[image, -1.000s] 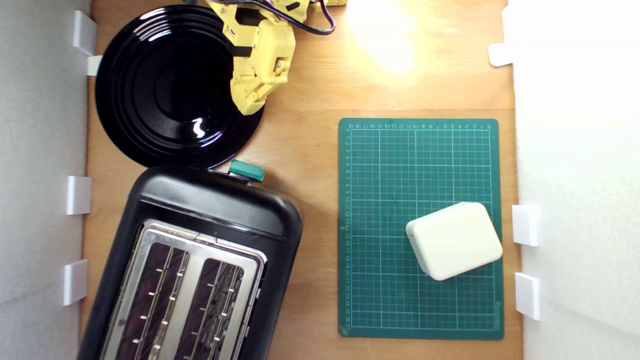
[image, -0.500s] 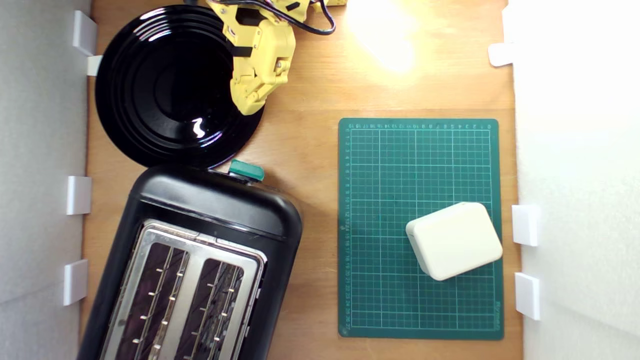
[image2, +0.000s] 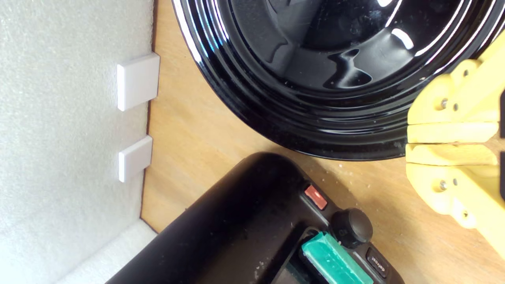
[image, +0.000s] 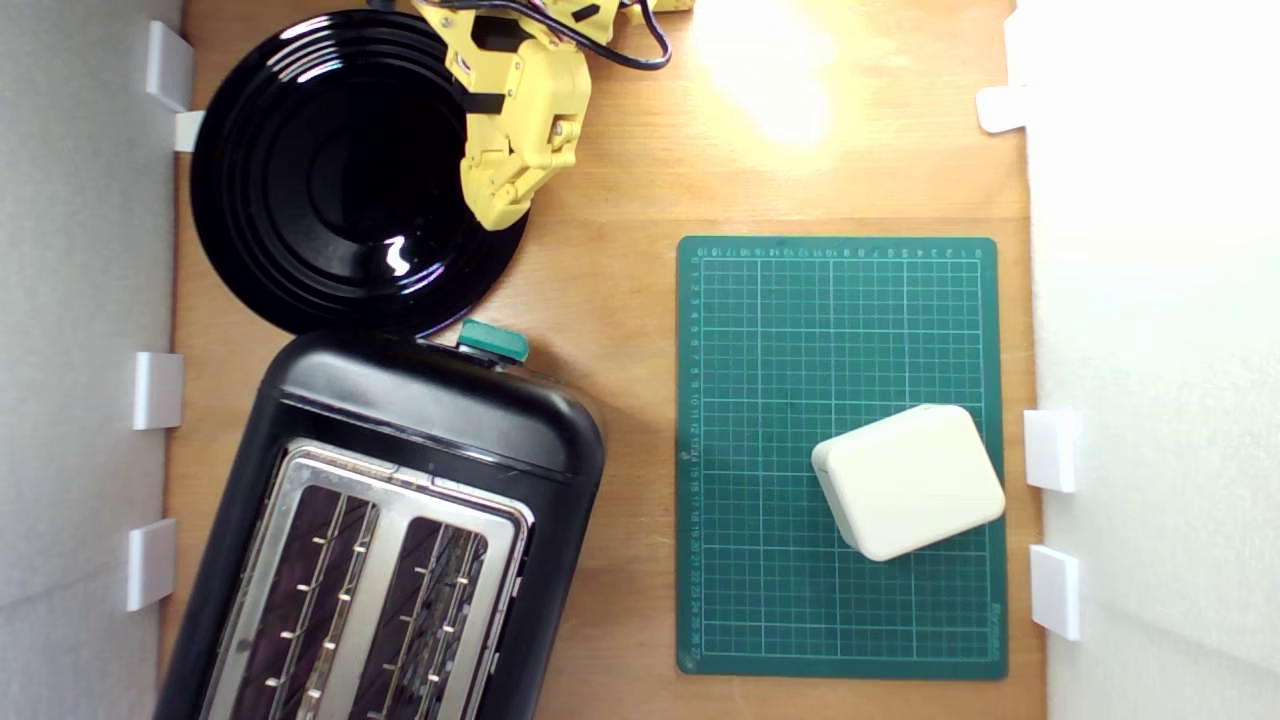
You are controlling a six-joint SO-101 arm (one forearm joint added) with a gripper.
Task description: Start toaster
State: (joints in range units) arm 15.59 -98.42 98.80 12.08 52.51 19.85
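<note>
The glossy black toaster (image: 400, 500) fills the exterior view's lower left, its silver two-slot top (image: 370, 580) empty. Its teal lever knob (image: 492, 341) sticks out of the end facing the plate. In the wrist view the same toaster (image2: 244, 228) shows its teal lever (image2: 335, 260), a round black dial (image2: 352, 227) and a small red button (image2: 315, 197). My yellow gripper (image: 495, 205) hangs over the plate's rim, well apart from the lever. Its jaws are pressed together with nothing between them, as the gripper (image2: 410, 142) in the wrist view also shows.
A round black plate (image: 300, 170) lies just beyond the toaster, nearly touching it. A green cutting mat (image: 780, 330) with a cream rounded box (image: 908, 481) lies at the exterior view's right. White foam walls with white clips (image: 158, 390) line both sides of the wooden table.
</note>
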